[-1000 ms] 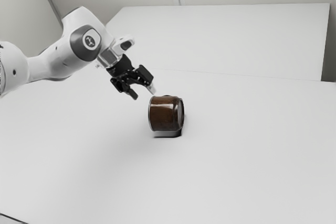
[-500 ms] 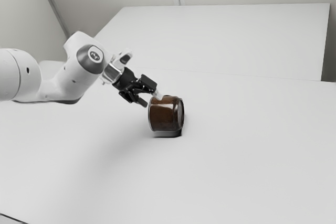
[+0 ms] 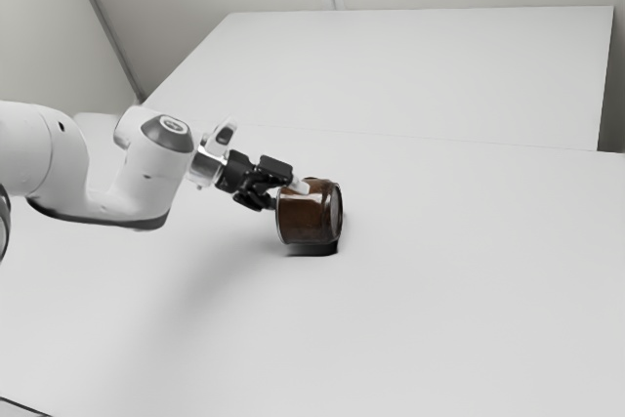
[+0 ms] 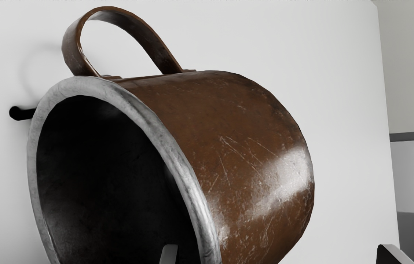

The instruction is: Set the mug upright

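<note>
Spread wide at the rim (image 4: 188,179) of the mug (image 3: 304,220), gripping nothing between the fingers (image 4: 168,255) of the gripper (image 3: 288,194). Tipped on its side, with mouth (image 4: 111,176) toward the gripper and the exterior view's left. Running along a near-level long axis to the base (image 3: 337,212), toward the exterior view's right. Resting on the table (image 3: 459,310).

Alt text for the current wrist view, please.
Scratched brown mug lying on its side on a white table, dark mouth and gray rim toward the camera, handle sticking out. The gripper is open, one fingertip in front of the mouth, the other outside the mug.
</note>
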